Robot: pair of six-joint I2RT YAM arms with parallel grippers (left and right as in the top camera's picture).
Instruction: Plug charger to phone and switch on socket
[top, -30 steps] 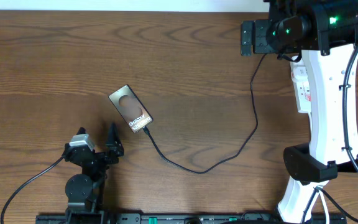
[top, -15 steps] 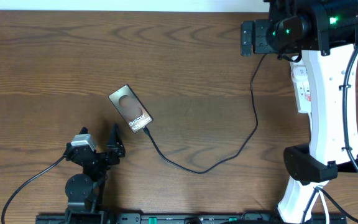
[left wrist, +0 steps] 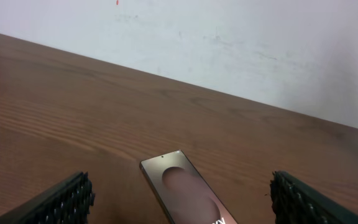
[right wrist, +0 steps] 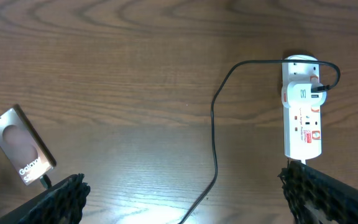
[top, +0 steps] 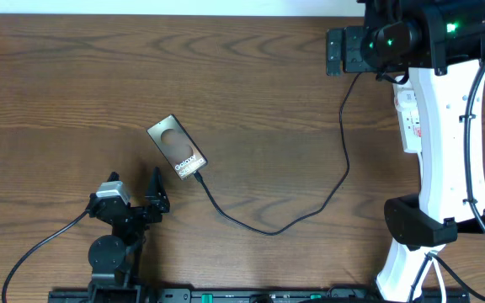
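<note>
While the left gripper (top: pixel 133 178) and right gripper (right wrist: pixel 188 198) both gape wide and empty, the slim dark phone (top: pixel 176 149), brownish oval, white Galaxy lettering, lies just ahead of the left one. Its thin black charger cable (top: pixel 268 229) meets the phone's near end and runs to the white power strip (right wrist: pixel 302 118), mostly hidden under the right arm (top: pixel 445 126) overhead.

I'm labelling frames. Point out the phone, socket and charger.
phone (top: pixel 176 147), overhead view, brownish oval on its face.
socket (right wrist: pixel 303 127), right wrist view, white body.
charger (right wrist: pixel 214 137), right wrist view, cable's middle stretch.
</note>
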